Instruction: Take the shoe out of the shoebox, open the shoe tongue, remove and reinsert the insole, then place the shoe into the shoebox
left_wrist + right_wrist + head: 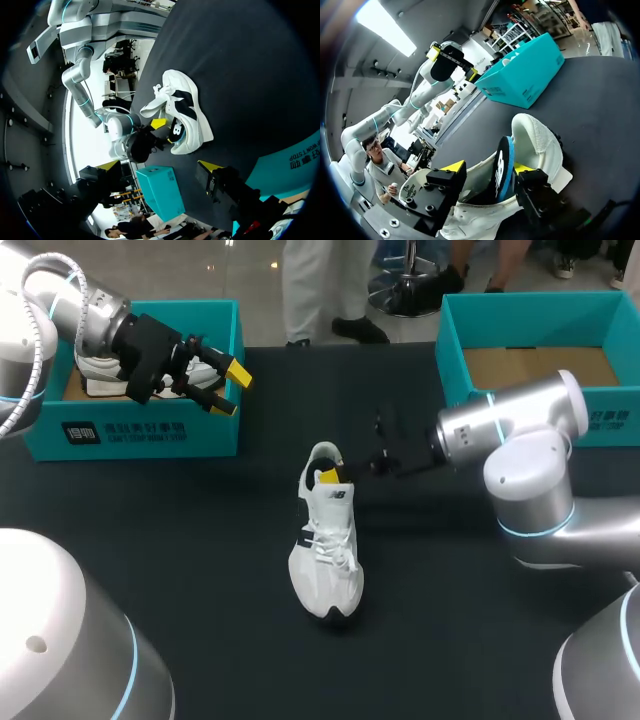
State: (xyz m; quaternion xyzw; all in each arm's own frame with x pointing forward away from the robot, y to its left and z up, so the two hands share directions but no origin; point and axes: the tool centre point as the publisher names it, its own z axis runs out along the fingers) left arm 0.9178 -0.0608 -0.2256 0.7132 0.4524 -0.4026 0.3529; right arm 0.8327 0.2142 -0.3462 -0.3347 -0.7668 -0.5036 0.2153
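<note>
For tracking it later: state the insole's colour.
The insole is black with a blue edge; best seen in the right wrist view.

**What the views leave unseen**

The second shoe [97,373] in the left shoebox [150,435] is half covered by the left gripper [230,390]. The right shoebox [520,315] runs off the head view's edge. The insole [502,167] sinks out of sight inside the shoe [540,145] (its lower end cannot be seen).
</note>
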